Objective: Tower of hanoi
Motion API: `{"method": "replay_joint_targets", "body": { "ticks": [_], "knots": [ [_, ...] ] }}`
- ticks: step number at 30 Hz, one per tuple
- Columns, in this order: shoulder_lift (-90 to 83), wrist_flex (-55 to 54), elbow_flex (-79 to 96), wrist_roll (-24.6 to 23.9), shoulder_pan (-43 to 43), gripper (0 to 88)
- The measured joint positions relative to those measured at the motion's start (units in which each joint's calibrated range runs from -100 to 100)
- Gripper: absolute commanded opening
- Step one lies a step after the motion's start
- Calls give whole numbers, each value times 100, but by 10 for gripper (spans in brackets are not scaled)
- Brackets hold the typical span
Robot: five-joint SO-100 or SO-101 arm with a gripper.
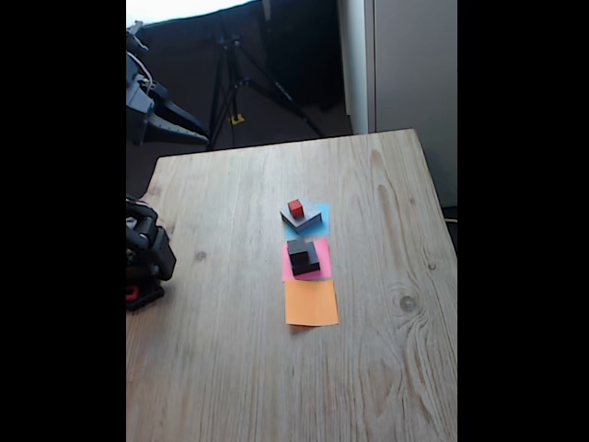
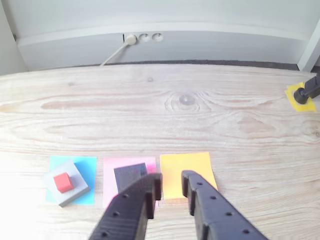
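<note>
Gripper (image 2: 171,187): jaws narrowly parted, holding nothing, raised above the tabletop (image 2: 200,115) well away from the pink paper square (image 2: 111,170) and orange paper square (image 2: 187,172). On pink: black blocks (image 2: 130,175), stacked per fixed view, small cube (image 1: 299,248) uppermost. On the blue paper square (image 2: 87,165): grey block (image 2: 67,185) carrying the red cube (image 2: 63,182). All sit mid-tabletop.

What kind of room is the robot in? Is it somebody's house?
Probably a home or hobby workroom, though I can't be sure. A wooden table stands by a wall with sockets and a plugged-in cable, and a black tripod stands on the floor beyond it.
</note>
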Motion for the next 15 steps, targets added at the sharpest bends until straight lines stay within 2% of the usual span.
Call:
{"method": "replay_joint_targets", "body": {
  "ticks": [4, 8, 15],
  "knots": [
    [-351, -136, 1000, 278, -10, 22],
    [-676, -576, 2260, 312, -10, 44],
    [-923, -2314, 4937, 312, 31, 117]
  ]
}}
